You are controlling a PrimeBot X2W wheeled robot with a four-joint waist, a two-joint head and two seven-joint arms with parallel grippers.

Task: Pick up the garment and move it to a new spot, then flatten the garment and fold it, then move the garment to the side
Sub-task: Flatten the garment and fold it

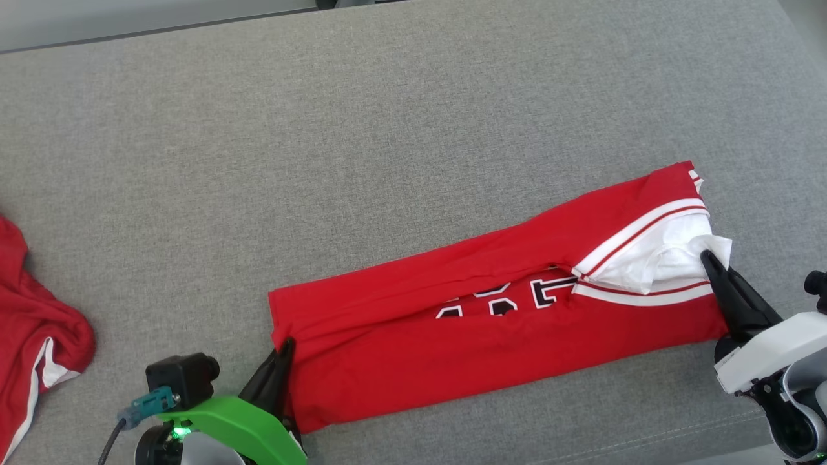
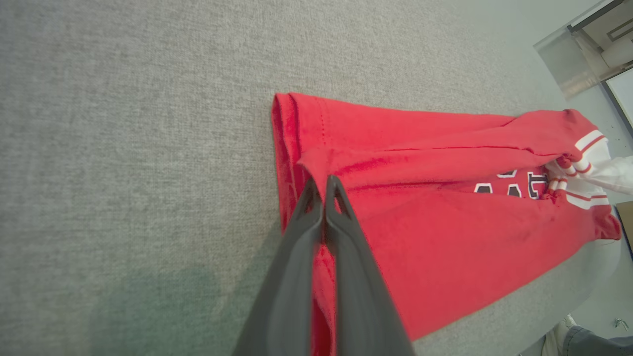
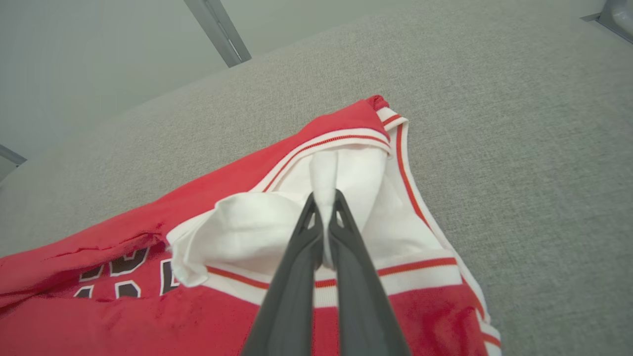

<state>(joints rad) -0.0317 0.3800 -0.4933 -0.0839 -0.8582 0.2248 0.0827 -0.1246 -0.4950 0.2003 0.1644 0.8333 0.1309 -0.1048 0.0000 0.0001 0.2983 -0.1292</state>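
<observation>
A red garment [image 1: 465,323] with white trim and black-and-white lettering lies folded into a long strip across the grey surface, running from lower left up to the right. My left gripper [image 1: 284,349] is shut on the garment's left end, pinching a fold of red cloth [image 2: 324,185]. At the opposite end my right gripper [image 1: 709,258] is shut on a bunch of white lining [image 3: 324,173] at the trimmed opening. Both ends rest low on the surface.
A second red and white garment [image 1: 32,336] lies crumpled at the left edge of the grey surface [image 1: 387,129]. The surface's far edge runs along the top, and a metal frame leg [image 3: 217,32] stands beyond it.
</observation>
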